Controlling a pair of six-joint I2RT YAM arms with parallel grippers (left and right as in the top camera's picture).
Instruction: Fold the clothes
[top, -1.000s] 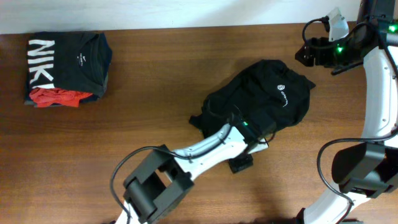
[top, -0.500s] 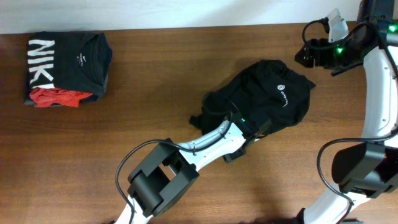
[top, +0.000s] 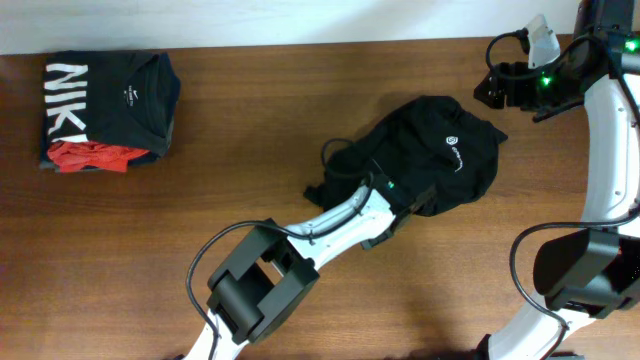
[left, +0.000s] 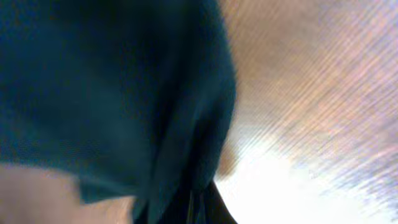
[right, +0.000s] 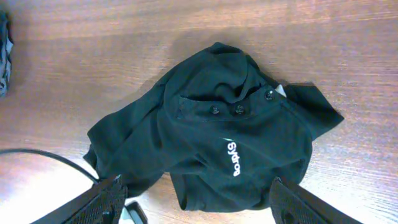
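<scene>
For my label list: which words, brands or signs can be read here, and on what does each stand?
"NIK", big white letters, the rest hidden: on the folded black shirt.
On the black garment, a white word: too blurred to read.
On the folded shirt, a small neck label: too small to read.

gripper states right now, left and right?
Left gripper: closed, apparently pinching the edge of the large black soft fabric garment.
Right gripper: open, holding nothing.

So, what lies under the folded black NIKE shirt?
A small red garment sticks out from beneath the lower edge of the folded NIKE shirt. How far it reaches underneath, and whether anything else lies there, is covered.
</scene>
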